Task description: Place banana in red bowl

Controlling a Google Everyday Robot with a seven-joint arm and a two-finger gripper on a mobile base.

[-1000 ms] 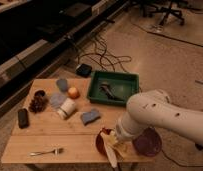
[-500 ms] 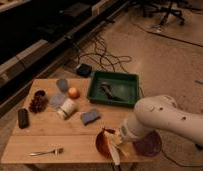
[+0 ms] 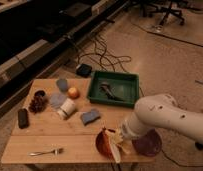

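Note:
The red bowl (image 3: 101,142) sits near the table's front edge, right of the middle, and shows only in part. The pale yellow banana (image 3: 115,148) stands steeply over the bowl's right side, its lower end reaching past the table's front edge. My gripper (image 3: 116,136) is at the end of the white arm (image 3: 160,117), directly above the bowl, and is opening to let go of the banana. The arm comes in from the right and covers the bowl's right rim.
A darker maroon dish (image 3: 148,143) lies right of the bowl under the arm. A green tray (image 3: 126,80) stands at the back. An orange fruit (image 3: 73,92), white cup (image 3: 66,108), blue sponge (image 3: 90,116), grapes (image 3: 38,103), black block (image 3: 23,118) and fork (image 3: 45,151) lie to the left.
The arm has swung a little to the right and the banana has shifted slightly right over the red bowl. Nothing else on the table has moved.

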